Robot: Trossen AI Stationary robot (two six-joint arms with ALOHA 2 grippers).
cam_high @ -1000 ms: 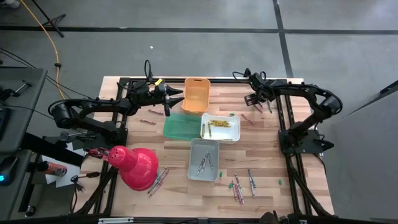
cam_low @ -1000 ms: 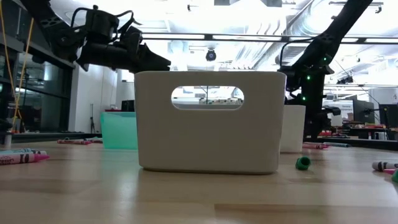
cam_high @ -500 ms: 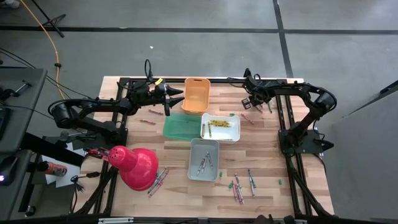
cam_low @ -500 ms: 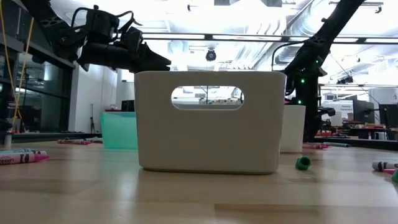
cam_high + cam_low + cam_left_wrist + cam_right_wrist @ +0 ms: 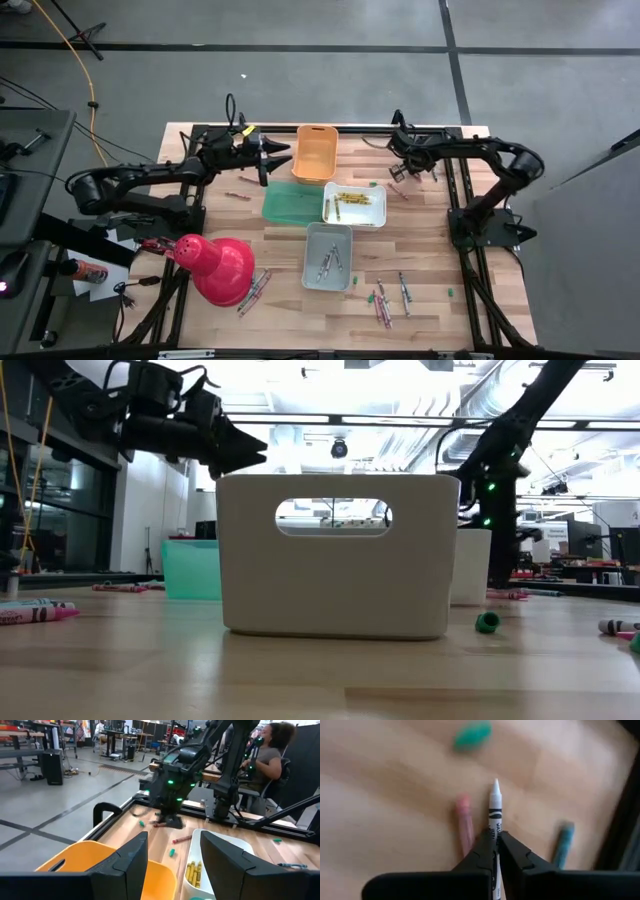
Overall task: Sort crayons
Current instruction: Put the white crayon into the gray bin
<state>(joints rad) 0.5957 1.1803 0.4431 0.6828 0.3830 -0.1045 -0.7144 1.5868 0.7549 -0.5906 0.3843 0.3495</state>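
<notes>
Right gripper [image 5: 495,840] was pinched shut on a white crayon [image 5: 495,807], held near mid-body with the tip sticking out past the fingers, above the table's [image 5: 430,250] far right part. Pink crayon [image 5: 465,822] and blue crayon [image 5: 562,844] lay on the wood just beside it, a green speck [image 5: 472,730] farther off.

Left gripper [image 5: 170,862] hung part open and empty over the far edge, by the orange bin [image 5: 315,152].

Other crayons: yellow ones in the white bin [image 5: 354,204] mid-table, a few in the grey bin [image 5: 328,256] toward the near edge, loose ones [image 5: 390,295] near the near right corner, some by the red lamp [image 5: 215,265] near the left edge. Green bin [image 5: 290,203] sat beside the white bin.

Handling guess: crayon is light, stiff, waxy, paper-wrapped so not too slick; snaps if squeezed hard or levered. Best grabbed across the wrapped middle, as here; an end grip would likely let it pivot.
</notes>
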